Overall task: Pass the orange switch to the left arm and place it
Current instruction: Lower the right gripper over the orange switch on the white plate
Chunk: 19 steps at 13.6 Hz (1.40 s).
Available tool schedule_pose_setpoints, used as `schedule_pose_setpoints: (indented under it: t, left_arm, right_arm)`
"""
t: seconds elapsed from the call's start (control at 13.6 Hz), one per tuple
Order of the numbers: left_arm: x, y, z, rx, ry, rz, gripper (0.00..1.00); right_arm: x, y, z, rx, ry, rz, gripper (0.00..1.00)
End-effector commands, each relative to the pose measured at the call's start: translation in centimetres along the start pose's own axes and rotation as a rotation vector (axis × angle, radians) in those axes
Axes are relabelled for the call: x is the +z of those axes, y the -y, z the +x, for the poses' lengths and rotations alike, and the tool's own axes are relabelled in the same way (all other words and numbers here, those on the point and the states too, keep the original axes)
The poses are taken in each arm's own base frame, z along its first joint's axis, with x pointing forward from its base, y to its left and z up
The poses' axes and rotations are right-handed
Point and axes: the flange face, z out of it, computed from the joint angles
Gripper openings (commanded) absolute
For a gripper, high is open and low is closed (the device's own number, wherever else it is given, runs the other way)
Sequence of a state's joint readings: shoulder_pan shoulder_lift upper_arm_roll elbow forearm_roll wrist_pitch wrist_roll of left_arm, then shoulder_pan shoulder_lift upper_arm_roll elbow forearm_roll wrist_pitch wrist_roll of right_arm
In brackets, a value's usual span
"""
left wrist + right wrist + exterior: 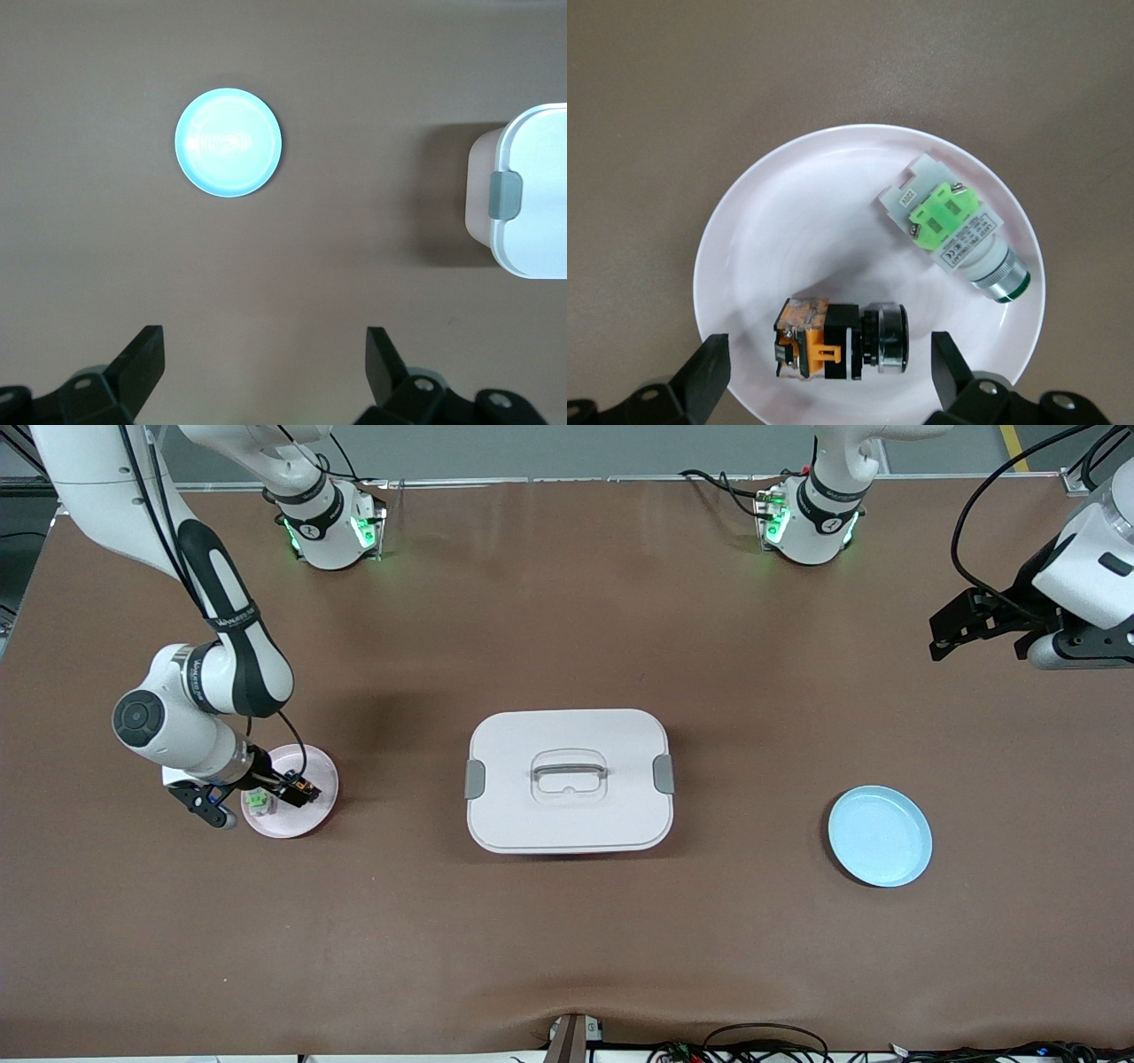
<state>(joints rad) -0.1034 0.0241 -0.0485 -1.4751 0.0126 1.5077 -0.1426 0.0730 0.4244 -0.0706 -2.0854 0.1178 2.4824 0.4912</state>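
Note:
The orange switch [837, 341] lies on its side on a small pale pink plate [797, 221]; it also shows in the front view [306, 788]. My right gripper [830, 363] is open just over that plate [310, 817], one finger on each side of the orange switch, not closed on it; it also shows in the front view [250, 797]. The white box [567, 819] stands shut at the table's middle. My left gripper [952, 627] is open and empty, held high over the left arm's end of the table, where it waits [266, 350].
A pale clear switch with a green centre [957, 235] lies on the same pink plate, beside the orange one. An empty light blue plate [880, 835] sits toward the left arm's end, also in the left wrist view [229, 142] with the box's latch end [532, 204].

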Motion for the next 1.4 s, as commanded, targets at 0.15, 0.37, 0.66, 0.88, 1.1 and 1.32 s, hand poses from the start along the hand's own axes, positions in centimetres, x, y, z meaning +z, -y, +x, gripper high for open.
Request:
schedule_pose_setpoints:
  t: [0.15,0.37,0.66,0.88,1.1,1.32]
  left_arm:
    - [-0.6,0.0,-0.3,0.007,0.001,-0.012,1.00]
    - [-0.5,0.0,-0.2,0.005,0.004,-0.012,1.00]
    - [-0.4,0.1,-0.1,0.010,0.006,-0.012,1.00]
    - [-0.3,0.1,-0.1,0.005,0.007,-0.012,1.00]
    - [-0.1,0.1,0.0,0.004,0.012,-0.011,1.00]
    - [-0.1,0.2,0.0,0.002,0.010,-0.011,1.00]
  right_arm:
    - [1.4,0.0,0.1,-0.020,0.019,0.003,1.00]
    - [2.0,0.0,0.0,-0.024,0.019,0.000,1.00]
    - [2.6,0.0,-0.2,-0.026,0.027,-0.005,1.00]
    - [3.7,0.5,-0.6,-0.037,0.024,-0.007,1.00]
    - [3.8,0.6,-0.6,-0.037,0.026,-0.008,1.00]
    - [3.9,0.6,-0.7,-0.039,0.028,-0.008,1.00]
